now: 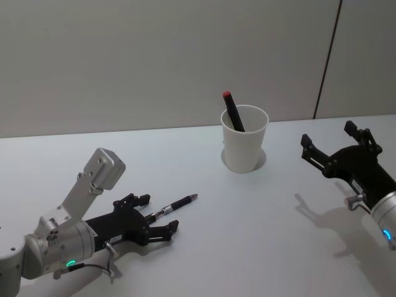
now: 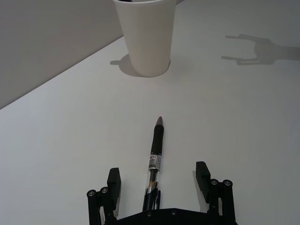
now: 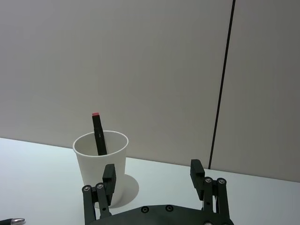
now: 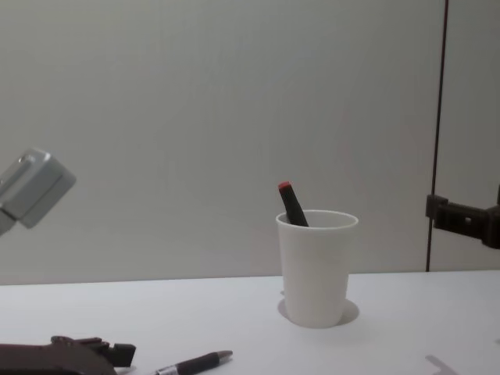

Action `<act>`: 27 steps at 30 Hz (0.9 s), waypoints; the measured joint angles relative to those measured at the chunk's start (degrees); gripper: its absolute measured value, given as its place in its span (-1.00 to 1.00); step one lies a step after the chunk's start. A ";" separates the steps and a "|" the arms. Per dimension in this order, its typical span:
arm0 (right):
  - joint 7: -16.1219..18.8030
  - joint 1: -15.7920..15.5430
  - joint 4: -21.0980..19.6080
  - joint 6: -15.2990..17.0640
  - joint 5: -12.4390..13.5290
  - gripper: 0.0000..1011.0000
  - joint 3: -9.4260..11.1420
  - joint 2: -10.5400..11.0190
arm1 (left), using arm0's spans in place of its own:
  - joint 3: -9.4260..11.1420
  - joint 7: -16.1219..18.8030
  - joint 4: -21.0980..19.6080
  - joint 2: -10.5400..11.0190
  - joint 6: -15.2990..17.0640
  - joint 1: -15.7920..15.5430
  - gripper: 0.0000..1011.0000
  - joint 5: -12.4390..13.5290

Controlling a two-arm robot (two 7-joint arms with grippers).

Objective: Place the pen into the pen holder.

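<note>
My left claw [image 2: 158,173] stands released astride the slim black-and-clear pen [image 2: 156,150], whose axis points toward the white paper cup [image 2: 146,37]. My right claw [image 1: 328,136] hangs open, farther off.

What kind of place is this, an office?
Probably a robot test room rather than an office: a plain white table against a panelled wall, with the robot's left tool at a pen and its right tool near a paper cup.

I am working in what is looking like a bare lab: white table [image 1: 247,235], blank grey wall panels [image 1: 154,55], dark seam [image 1: 328,59].
</note>
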 joint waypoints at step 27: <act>0.00 0.00 0.00 0.00 0.00 0.98 0.00 0.00 | -0.09 -0.69 0.34 -0.05 1.01 -0.41 0.98 -0.63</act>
